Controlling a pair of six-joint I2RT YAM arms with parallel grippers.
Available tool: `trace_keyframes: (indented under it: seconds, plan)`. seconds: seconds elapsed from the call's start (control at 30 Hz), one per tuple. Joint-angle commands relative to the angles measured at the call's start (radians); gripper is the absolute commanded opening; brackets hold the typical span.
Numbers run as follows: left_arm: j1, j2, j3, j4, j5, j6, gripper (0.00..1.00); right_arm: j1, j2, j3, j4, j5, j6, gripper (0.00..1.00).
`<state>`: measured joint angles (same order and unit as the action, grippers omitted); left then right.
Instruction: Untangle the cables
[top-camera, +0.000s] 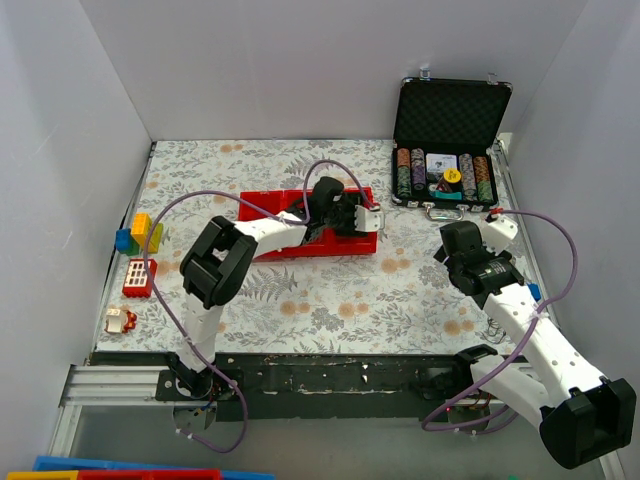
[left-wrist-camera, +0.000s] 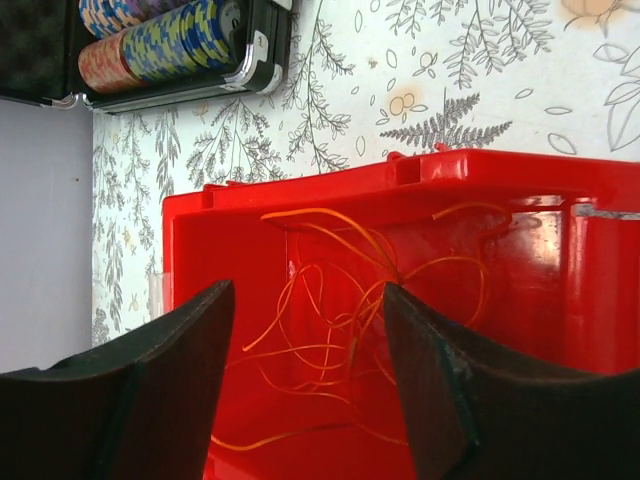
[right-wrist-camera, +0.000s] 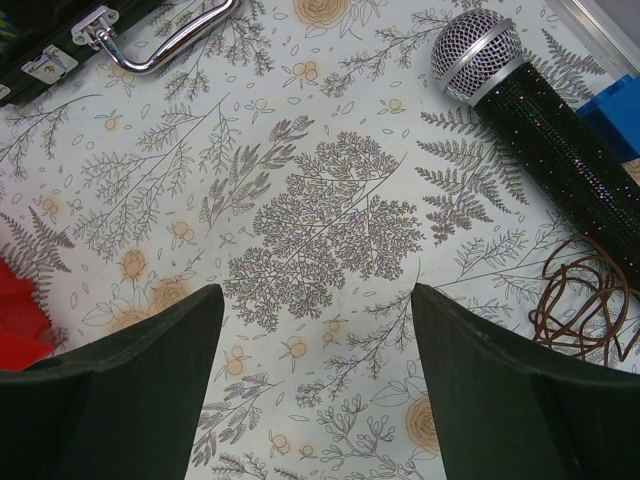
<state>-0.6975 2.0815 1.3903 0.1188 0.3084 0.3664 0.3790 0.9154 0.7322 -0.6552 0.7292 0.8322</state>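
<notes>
The cables (left-wrist-camera: 350, 300) are thin red-orange strands in loose loops lying inside a red bin (left-wrist-camera: 400, 175); I see no purple or dark strands among them. My left gripper (left-wrist-camera: 308, 290) is open and empty, its fingers spread just above the tangle. In the top view the left gripper (top-camera: 362, 218) hangs over the right end of the red bin (top-camera: 262, 200) and hides the cables. My right gripper (right-wrist-camera: 315, 292) is open and empty above bare tablecloth; in the top view it (top-camera: 450, 250) is right of the bin.
An open poker chip case (top-camera: 450, 130) stands at the back right, its handle (right-wrist-camera: 160, 40) ahead of the right gripper. A black microphone (right-wrist-camera: 540, 120) and a brown wire coil (right-wrist-camera: 585, 305) lie to its right. Toy blocks (top-camera: 140, 235) lie at the left edge.
</notes>
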Motion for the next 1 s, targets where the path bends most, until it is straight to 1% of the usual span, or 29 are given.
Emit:
trace_keyframes:
  seconds: [0.0, 0.1, 0.13, 0.2, 0.23, 0.37, 0.43, 0.5, 0.57, 0.67, 0.73, 0.77, 0.97]
  plan:
    - [0.004, -0.162, 0.016, -0.080, 0.052, -0.062, 0.65, -0.006, -0.016, 0.045, -0.033, 0.035, 0.037, 0.85]
    - [0.006, -0.221, 0.021, -0.113, 0.083, -0.109, 0.81, -0.006, -0.012, 0.045, -0.058, 0.052, 0.053, 0.87]
    - [0.006, -0.239, 0.026, -0.152, 0.090, -0.127, 0.86, -0.008, -0.007, 0.047, -0.066, 0.058, 0.059, 0.88]
    - [0.006, -0.271, 0.032, -0.179, 0.110, -0.173, 0.97, -0.014, 0.013, 0.053, -0.092, 0.065, 0.067, 0.89]
    - [0.007, -0.287, 0.038, -0.183, 0.116, -0.199, 0.98, -0.022, 0.029, 0.058, -0.106, 0.067, 0.071, 0.90]
    - [0.009, -0.319, 0.108, -0.251, 0.135, -0.300, 0.98, -0.080, 0.134, 0.094, -0.159, 0.030, 0.065, 0.91]
    - [0.010, -0.330, 0.145, -0.275, 0.136, -0.358, 0.98, -0.138, 0.216, 0.119, -0.188, -0.016, 0.070, 0.92]
    - [0.016, -0.345, 0.167, -0.291, 0.138, -0.414, 0.98, -0.224, 0.314, 0.147, -0.227, -0.086, 0.077, 0.92]
    - [0.016, -0.374, 0.168, -0.295, 0.133, -0.431, 0.98, -0.290, 0.402, 0.182, -0.273, -0.125, 0.082, 0.92]
    - [0.016, -0.409, 0.159, -0.307, 0.132, -0.432, 0.98, -0.350, 0.488, 0.223, -0.319, -0.145, 0.087, 0.90]
    - [0.015, -0.426, 0.157, -0.326, 0.129, -0.432, 0.98, -0.370, 0.494, 0.225, -0.317, -0.146, 0.090, 0.90]
    - [0.016, -0.431, 0.157, -0.341, 0.127, -0.432, 0.98, -0.400, 0.488, 0.219, -0.310, -0.148, 0.090, 0.89]
    - [0.015, -0.466, 0.113, -0.366, 0.139, -0.423, 0.98, -0.468, 0.430, 0.162, -0.310, -0.156, 0.065, 0.90]
